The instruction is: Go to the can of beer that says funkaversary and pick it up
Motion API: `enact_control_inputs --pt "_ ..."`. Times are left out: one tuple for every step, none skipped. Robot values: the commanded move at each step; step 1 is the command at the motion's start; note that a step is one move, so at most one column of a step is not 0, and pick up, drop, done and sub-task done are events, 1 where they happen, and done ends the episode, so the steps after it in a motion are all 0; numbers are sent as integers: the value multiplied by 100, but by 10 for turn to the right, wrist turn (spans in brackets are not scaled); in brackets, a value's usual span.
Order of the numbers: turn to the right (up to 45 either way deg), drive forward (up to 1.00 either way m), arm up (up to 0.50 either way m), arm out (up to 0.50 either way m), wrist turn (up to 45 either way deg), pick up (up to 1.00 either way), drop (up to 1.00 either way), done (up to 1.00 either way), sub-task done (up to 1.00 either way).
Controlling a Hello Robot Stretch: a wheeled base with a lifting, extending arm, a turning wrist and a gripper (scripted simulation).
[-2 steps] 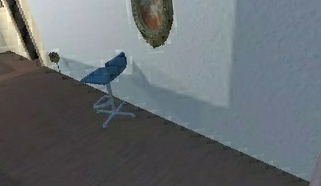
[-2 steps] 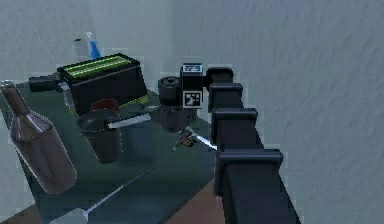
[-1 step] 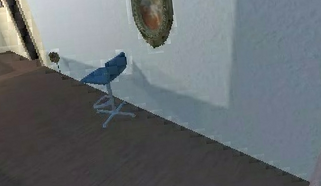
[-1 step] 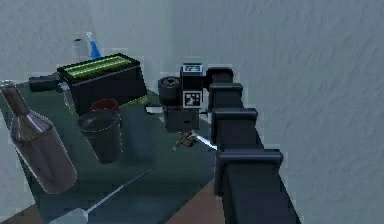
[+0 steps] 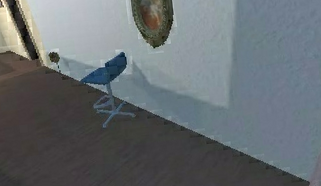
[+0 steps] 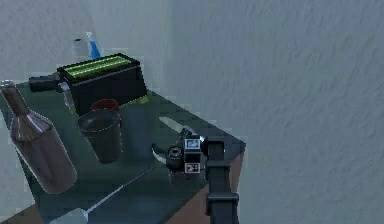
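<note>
In the arm side view my gripper (image 6: 160,153) reaches out over a dark green tabletop (image 6: 215,130), just left of the two white marker squares at the end of the arm (image 6: 222,195). Only bare tabletop lies at its far end, so it holds nothing. Left of it stands a dark tapered cup (image 6: 100,135). Behind the cup is a reddish bowl (image 6: 105,104). A tall brown bottle (image 6: 40,150) leans at the arm side view's left. I make out a small pale grey shape that reads as a can behind the black box.
A black box with a green top (image 6: 100,78) and a blue spray bottle (image 6: 88,45) stand at the table's back, against a white wall. A long thin utensil (image 6: 120,190) lies near the front. In the forward view, a blue chair (image 5: 106,77) stands on the dark floor and an oval framed picture (image 5: 152,11) hangs on the wall.
</note>
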Motion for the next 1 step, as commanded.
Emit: enact_control_inputs --pt "0 0 0 0 0 100 0 0 0"
